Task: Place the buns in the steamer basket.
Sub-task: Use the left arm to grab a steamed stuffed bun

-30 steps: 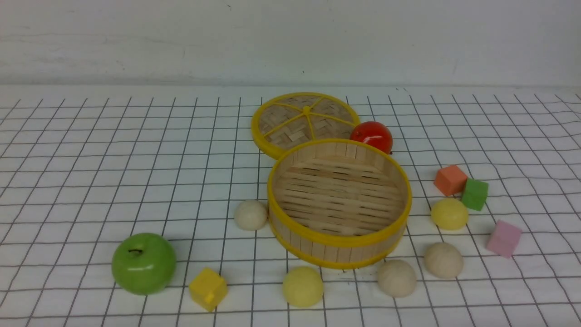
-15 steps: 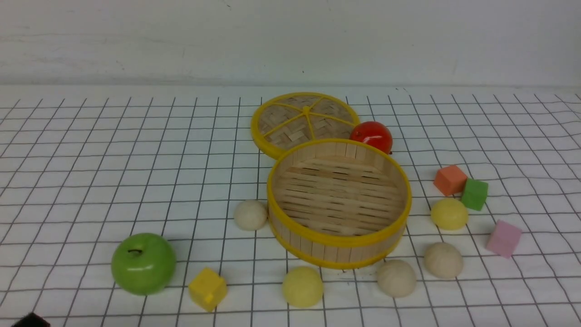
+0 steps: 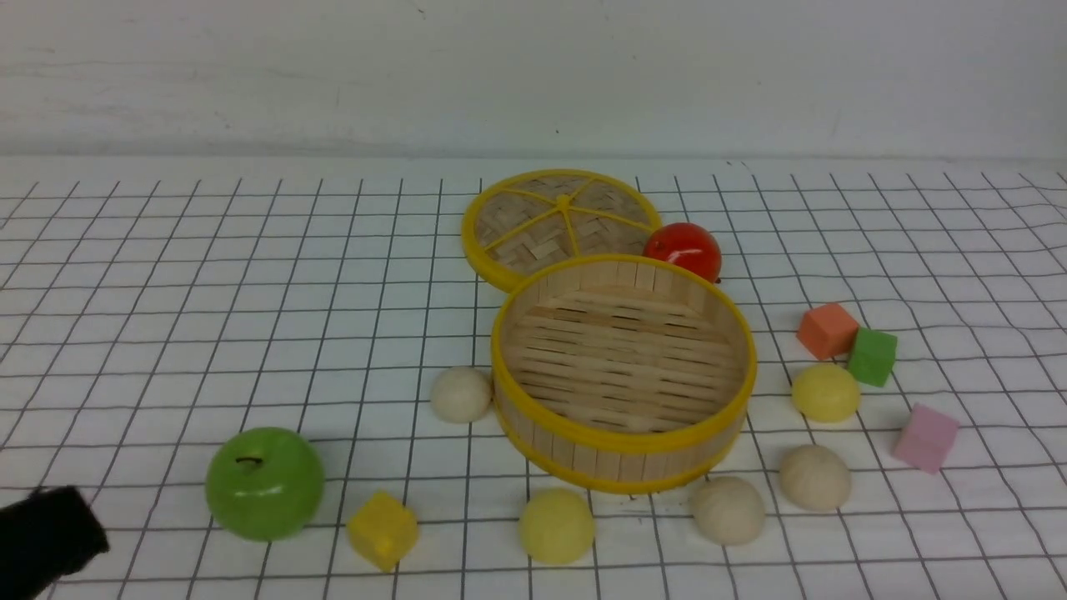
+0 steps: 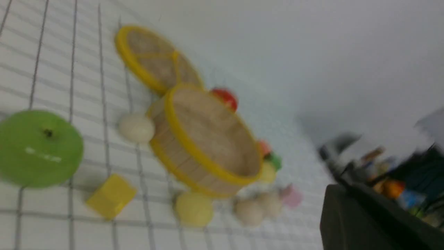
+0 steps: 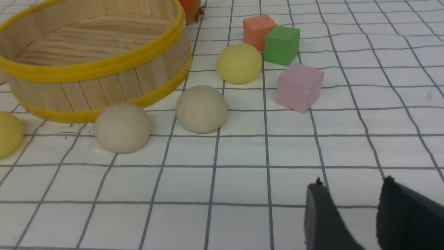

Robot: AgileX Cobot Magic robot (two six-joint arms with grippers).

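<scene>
The steamer basket [image 3: 621, 442] stands empty at mid-table, also seen from the right wrist [image 5: 104, 64]. Several buns lie around it on the cloth: a cream bun [image 3: 460, 394] against its left wall, a yellow bun [image 3: 556, 525] and a cream bun [image 3: 728, 510] in front, another cream bun [image 3: 814, 477] and a yellow bun [image 3: 825, 392] to the right. My left gripper [image 3: 46, 537] shows as a black, shut block at the lower-left corner, left of the apple, holding nothing. My right gripper [image 5: 353, 184] is open and empty, over bare cloth nearer than the right-hand buns.
A green apple [image 3: 264, 483] and a yellow cube [image 3: 382, 529] sit front left. The woven lid [image 3: 558, 221] and a red tomato [image 3: 682, 250] lie behind the basket. Orange [image 3: 827, 330], green [image 3: 872, 357] and pink [image 3: 925, 437] cubes stand at the right.
My left gripper has come into the front view at the lower-left corner and moved further in toward the apple. The buns, the basket and the other things have not moved.
</scene>
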